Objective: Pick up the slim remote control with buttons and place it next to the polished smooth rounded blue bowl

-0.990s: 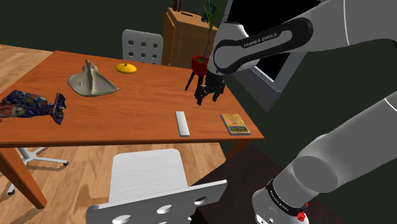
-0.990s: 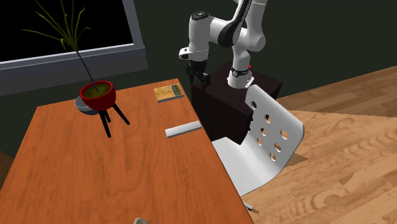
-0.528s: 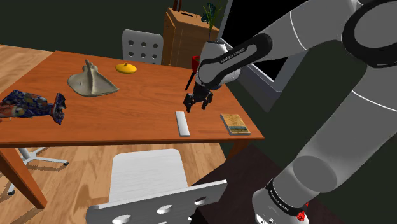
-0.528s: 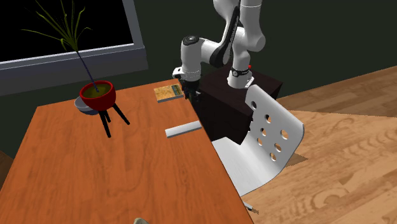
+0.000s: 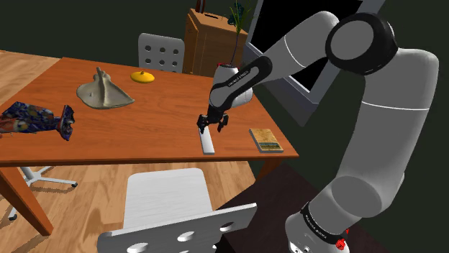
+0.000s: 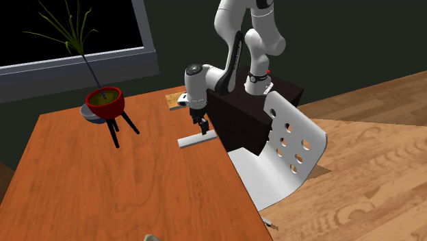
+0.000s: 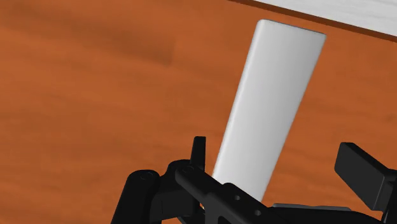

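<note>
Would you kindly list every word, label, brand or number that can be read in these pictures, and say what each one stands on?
No text is clear enough to quote.
White lettering on the forearm's dark band: too small to read.
White lettering on the dark ring at the arm's foot: too small to read.
Printed cover of the booklet on the table: blurred.
The remote control: plain white, no marks.

Brown table (image 5: pixel 144 133), white chairs (image 6: pixel 291 147), plank floor (image 6: pixel 373 181)
</note>
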Controlling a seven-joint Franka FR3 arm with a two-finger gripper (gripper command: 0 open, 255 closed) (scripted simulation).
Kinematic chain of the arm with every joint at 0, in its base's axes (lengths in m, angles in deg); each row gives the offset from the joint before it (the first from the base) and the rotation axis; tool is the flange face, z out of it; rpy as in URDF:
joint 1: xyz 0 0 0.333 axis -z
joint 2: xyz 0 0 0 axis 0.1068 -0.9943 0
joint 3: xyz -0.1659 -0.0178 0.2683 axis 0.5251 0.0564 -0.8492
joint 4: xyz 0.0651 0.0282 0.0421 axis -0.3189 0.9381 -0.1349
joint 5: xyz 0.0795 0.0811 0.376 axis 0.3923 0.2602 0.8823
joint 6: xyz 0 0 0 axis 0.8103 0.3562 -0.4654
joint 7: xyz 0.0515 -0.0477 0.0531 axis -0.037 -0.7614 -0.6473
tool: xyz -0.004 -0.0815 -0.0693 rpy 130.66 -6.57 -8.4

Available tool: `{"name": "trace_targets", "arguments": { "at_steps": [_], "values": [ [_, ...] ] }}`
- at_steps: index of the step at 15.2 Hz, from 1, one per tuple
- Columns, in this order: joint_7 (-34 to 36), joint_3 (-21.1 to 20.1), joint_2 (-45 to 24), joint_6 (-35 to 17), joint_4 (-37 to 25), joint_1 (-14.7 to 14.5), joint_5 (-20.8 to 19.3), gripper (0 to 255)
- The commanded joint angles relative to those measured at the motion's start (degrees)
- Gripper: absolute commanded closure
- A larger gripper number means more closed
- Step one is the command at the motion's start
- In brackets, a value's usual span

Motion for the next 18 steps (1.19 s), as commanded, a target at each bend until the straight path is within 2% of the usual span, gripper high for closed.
{"name": "trace_targets", "arguments": {
  "at_steps": [1, 9, 17, 18],
  "values": [
    [1.17, 0.44, -4.85, -1.12, -3.65, -0.36, -0.04, 0],
    [1.66, 1.08, -10.01, -5.29, -4.63, -0.94, -0.74, 0],
    [1.66, 1.08, -10.01, -5.27, -4.65, -0.94, -0.73, 0],
    [1.66, 1.08, -10.01, -5.27, -4.65, -0.94, -0.73, 255]
  ]
}}
